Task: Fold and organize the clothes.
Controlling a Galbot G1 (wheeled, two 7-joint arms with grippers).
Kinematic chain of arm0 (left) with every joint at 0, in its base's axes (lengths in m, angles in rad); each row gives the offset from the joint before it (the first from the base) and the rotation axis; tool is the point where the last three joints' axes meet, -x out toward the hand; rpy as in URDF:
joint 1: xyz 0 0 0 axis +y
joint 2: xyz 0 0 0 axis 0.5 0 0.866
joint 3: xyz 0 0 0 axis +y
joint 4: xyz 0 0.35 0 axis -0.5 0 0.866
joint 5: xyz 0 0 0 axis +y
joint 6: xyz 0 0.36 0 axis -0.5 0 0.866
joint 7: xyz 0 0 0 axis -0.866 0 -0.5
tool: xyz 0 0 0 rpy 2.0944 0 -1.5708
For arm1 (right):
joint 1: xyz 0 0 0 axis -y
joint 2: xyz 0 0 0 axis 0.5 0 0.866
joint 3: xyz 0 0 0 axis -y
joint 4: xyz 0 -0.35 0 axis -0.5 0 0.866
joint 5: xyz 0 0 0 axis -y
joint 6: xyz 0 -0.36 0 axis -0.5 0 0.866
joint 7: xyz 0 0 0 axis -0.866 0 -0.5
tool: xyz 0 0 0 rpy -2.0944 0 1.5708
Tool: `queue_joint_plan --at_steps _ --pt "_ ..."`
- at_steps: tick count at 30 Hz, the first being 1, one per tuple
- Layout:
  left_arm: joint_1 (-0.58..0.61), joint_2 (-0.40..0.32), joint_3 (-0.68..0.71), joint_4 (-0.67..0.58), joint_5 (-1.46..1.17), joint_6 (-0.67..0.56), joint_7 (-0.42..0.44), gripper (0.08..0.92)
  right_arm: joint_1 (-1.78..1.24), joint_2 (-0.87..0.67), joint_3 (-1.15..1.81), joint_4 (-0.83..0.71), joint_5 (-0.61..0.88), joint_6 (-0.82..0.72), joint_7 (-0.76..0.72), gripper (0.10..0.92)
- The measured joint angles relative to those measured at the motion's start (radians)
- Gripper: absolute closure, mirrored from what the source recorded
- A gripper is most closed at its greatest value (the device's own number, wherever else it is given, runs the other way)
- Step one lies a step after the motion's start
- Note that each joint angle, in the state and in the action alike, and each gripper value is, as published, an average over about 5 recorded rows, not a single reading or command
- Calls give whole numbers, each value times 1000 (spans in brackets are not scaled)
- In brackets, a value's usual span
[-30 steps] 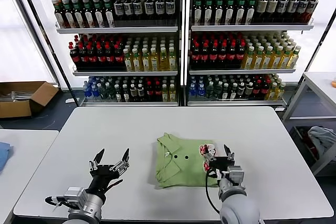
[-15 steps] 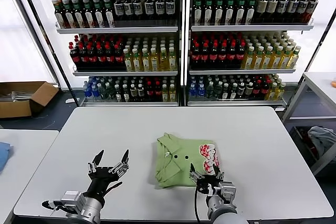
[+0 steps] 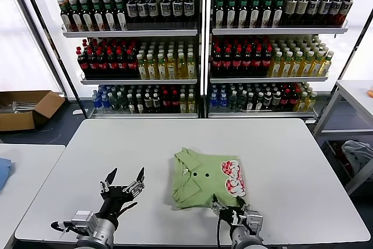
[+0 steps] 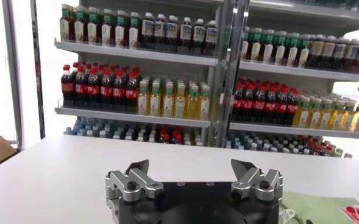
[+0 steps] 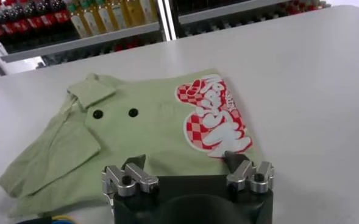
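Light green collared cotton shirt [image 3: 207,178] lies folded mid-table [image 3: 291,144]. Right gripper [image 3: 236,214] at its near edge, jaws apart, empty. Left gripper [image 3: 122,186] parked beside, apart too. Fold looks done; next probably tidying placement.

White round-cornered table [image 3: 291,161] in front; far behind, metal shelves of drink bottles [image 3: 201,45]; brown cardboard box [image 3: 26,108] on floor far left.

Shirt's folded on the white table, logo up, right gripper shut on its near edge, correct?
Not quite. The shirt is folded on the table, logo up, but the right gripper is open and holds nothing, hovering at the near edge. The right wrist view shows it.
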State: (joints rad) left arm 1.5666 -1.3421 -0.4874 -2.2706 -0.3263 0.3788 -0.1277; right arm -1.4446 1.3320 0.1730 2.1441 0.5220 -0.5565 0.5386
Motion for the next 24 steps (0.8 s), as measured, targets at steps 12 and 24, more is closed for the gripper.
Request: queue_joint_plan --at_steps 12,24 --pt "5 10 -47 -18 -25 -8 -9 177 173 41 -54 -55 -179 44 -80 203" --pt "19 -10 -76 -30 -25 -8 -8 177 423 114 -109 -366 -283 82 -129 203"
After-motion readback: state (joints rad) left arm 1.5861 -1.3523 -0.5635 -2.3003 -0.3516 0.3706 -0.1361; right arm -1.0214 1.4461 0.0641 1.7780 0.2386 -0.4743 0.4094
